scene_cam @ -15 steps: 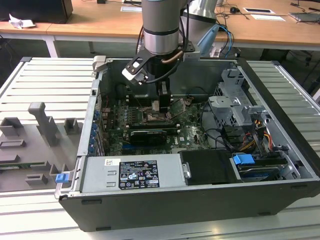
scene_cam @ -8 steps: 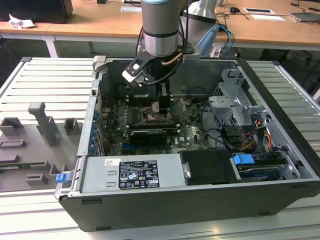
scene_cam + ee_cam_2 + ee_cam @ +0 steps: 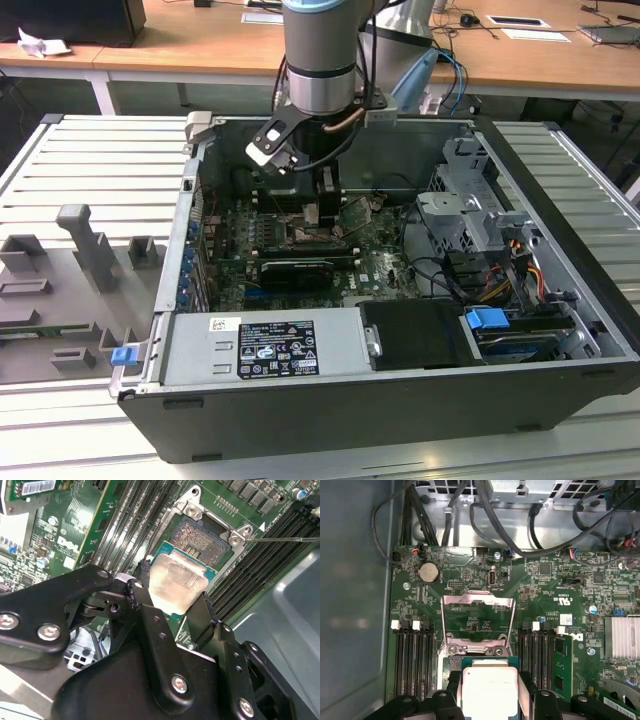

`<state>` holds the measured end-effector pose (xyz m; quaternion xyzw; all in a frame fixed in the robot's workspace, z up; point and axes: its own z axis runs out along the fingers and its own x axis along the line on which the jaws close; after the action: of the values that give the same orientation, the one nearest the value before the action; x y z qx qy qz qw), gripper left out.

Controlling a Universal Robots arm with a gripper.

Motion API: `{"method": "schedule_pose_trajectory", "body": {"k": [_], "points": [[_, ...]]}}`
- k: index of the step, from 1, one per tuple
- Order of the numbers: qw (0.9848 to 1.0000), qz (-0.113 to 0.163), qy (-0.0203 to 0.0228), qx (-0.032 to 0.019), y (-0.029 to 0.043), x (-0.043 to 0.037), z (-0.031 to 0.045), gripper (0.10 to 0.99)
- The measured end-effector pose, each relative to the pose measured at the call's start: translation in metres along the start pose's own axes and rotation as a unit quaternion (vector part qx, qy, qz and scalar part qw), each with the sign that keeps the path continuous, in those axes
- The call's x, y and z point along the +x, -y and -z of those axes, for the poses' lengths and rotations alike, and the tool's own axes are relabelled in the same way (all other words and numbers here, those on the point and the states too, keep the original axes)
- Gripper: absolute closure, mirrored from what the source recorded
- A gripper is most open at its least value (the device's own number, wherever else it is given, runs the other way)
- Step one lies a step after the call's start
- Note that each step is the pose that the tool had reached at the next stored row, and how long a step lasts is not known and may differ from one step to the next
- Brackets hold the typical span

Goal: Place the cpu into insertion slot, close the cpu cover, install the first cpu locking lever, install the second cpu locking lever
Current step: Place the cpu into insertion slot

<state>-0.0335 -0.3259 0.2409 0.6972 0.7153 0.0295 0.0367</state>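
My gripper [image 3: 172, 597] is shut on the cpu [image 3: 177, 582], one black finger on each of two opposite edges, with the chip's dull silver top facing the cameras. The cpu hangs over the near edge of the insertion slot [image 3: 202, 535], whose dark pin field lies uncovered beyond it; I cannot tell whether they touch. In the first wrist view the cpu [image 3: 487, 687] sits between the fingers just in front of the cpu cover [image 3: 477, 599], which is swung open and lies back over the green board. In the exterior view the gripper [image 3: 318, 205] is down inside the open computer case.
Long black memory slots [image 3: 130, 525] flank the socket on both sides. A thin metal lever rod [image 3: 285, 539] sticks out past one socket corner. Black cables [image 3: 520, 530] run along the board's far edge, a finned heatsink [image 3: 622, 637] stands aside, and the case walls [image 3: 190, 200] enclose the board.
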Motion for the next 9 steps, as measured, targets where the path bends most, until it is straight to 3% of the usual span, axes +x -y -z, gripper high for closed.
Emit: {"method": "schedule_pose_trajectory", "body": {"k": [9], "points": [[1.0,0.001,-0.0005,0.0,0.0044,0.0004,-0.001,0.549]]}}
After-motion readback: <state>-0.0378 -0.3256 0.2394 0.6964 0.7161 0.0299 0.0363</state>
